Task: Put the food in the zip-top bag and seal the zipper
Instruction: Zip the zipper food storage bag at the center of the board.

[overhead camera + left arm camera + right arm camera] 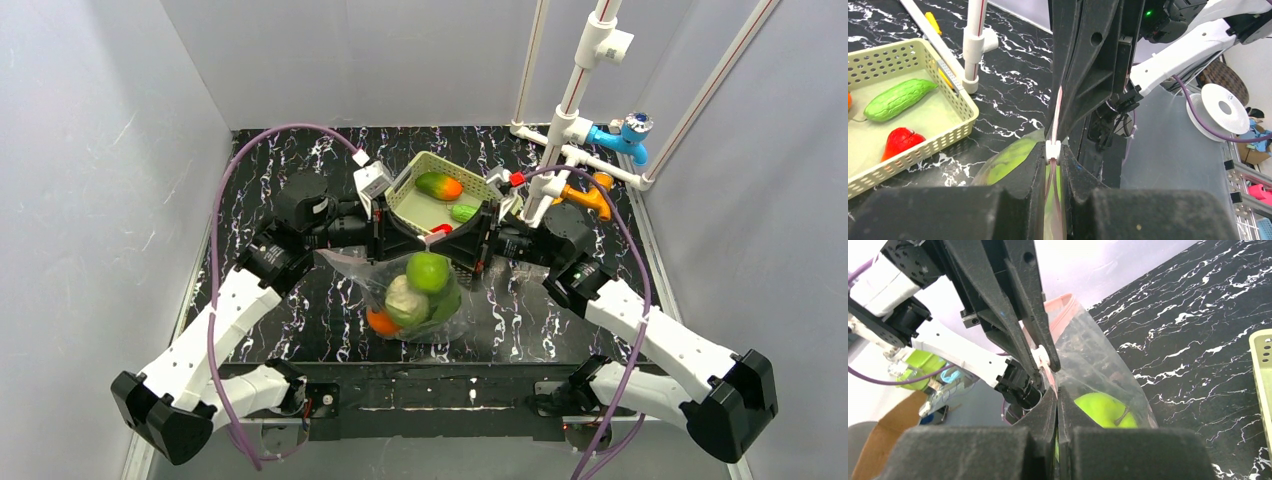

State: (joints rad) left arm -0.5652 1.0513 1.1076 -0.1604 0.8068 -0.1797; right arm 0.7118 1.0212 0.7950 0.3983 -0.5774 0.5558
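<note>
Left gripper point(1053, 159) pinches the zipper point(1057, 111) at its white slider point(1053, 146). Right gripper point(1057, 396) is clamped on the mouth opposite, probably as an anchor. Zip-top bag point(420, 305) sits frame centre. Cucumber point(464, 212) and mango point(439, 185) are in the basket point(455, 165), upper centre.

Clear bag point(398, 285) with pink zipper point(1057, 114) up, apple point(428, 271), cabbage point(404, 301), orange point(380, 322) inside, mango point(439, 186), cucumber point(464, 212), red piece point(441, 229) in basket point(430, 158)
</note>
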